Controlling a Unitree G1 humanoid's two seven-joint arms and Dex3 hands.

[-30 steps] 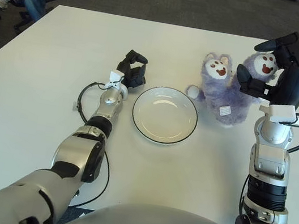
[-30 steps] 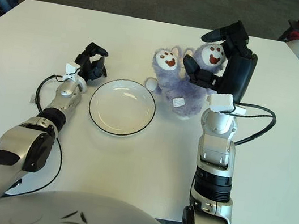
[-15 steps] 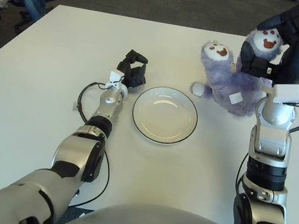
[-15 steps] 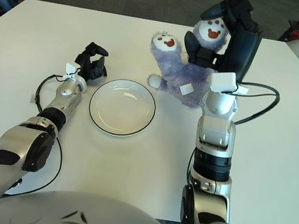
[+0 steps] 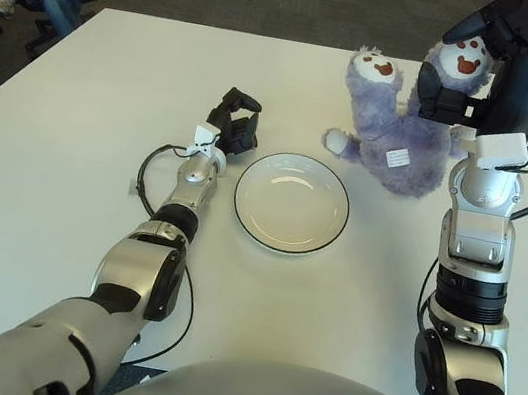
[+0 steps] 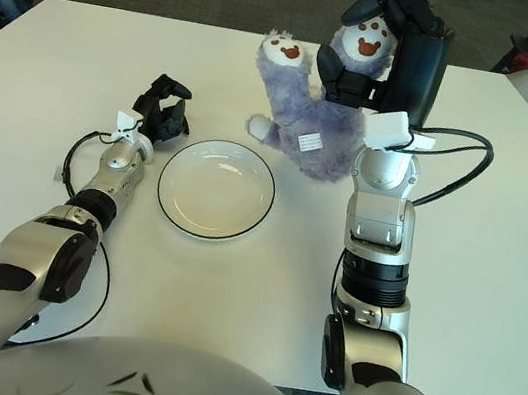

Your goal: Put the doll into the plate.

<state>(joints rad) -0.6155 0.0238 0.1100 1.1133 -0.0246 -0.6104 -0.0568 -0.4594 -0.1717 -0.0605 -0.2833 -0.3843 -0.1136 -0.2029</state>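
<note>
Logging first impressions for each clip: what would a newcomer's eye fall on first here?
The purple doll, gripped by the right hand at the table's far right, above and right of the plate. Next, the white plate with a dark rim at the centre of the table, holding nothing. The left hand shows just left of the plate.

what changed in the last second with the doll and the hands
The right hand, shut on the purple doll, lifted it and shifted it slightly left; its body now hangs tilted. The plate and the left hand beside it stayed put.
</note>
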